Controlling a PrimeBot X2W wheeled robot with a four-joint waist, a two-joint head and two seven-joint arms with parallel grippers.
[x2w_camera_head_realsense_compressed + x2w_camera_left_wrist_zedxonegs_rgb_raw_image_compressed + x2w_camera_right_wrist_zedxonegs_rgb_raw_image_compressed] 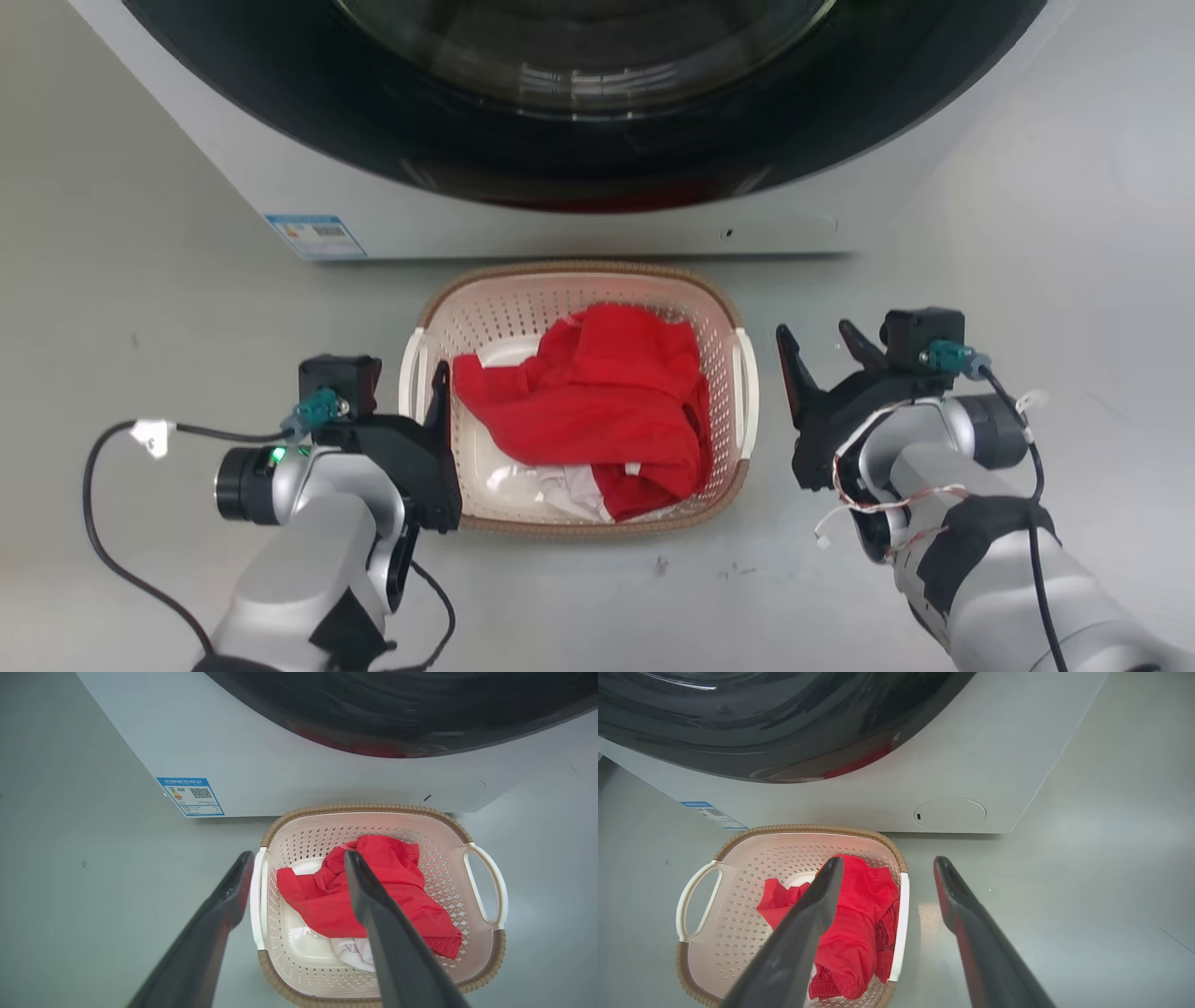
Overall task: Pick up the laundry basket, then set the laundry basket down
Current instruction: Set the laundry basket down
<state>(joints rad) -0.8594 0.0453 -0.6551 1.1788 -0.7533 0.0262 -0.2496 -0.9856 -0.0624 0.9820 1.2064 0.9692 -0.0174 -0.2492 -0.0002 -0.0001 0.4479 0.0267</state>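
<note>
The laundry basket [579, 272] is cream-white with a brown rim and stands on the floor in front of the washing machine. It holds a red garment [588, 401] and some white cloth [571, 487]. My left gripper [426, 385] is open at the basket's left handle [257, 896], one finger [236, 886] outside it and the other [362, 891] over the inside. My right gripper [821, 342] is open with nothing in it, just right of the right handle [748, 392] and apart from it. In the right wrist view the handle [901, 919] lies between the right gripper's [887, 862] fingers.
The washing machine [560, 219], with a dark round door and a blue label [315, 235], stands right behind the basket. Pale grey floor [140, 280] lies open to both sides and in front. Cables loop off both wrists.
</note>
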